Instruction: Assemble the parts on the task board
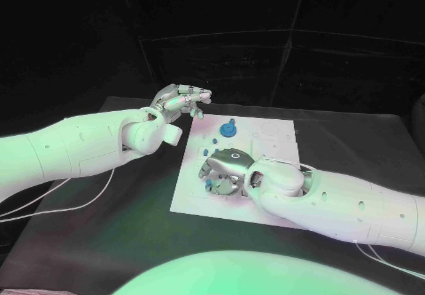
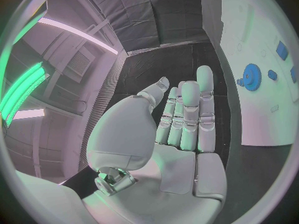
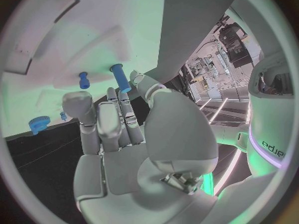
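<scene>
here, from left to right in the head view: the left hand (image 1: 180,100) is raised near the far edge of the table (image 1: 106,221), left of centre, off the far left edge of the task board (image 1: 266,203), fingers loosely apart and holding nothing; its own wrist view shows the fingers (image 2: 187,114) extended side by side with an empty palm. the task board, a white plate, lies in the middle of the black table. near its far edge rests a blue gear-shaped part (image 1: 228,129) (image 2: 251,77), seen also from the left wrist. small blue parts (image 1: 204,150) lie along the board's left side. the right hand (image 1: 226,172) is lowered over the board's near-left portion, palm down; a blue cylindrical peg (image 3: 120,77) sits at its fingertips, and whether it is actually pinched cannot be told. a shorter blue peg (image 3: 83,79) stands just beside it on the board.
</scene>
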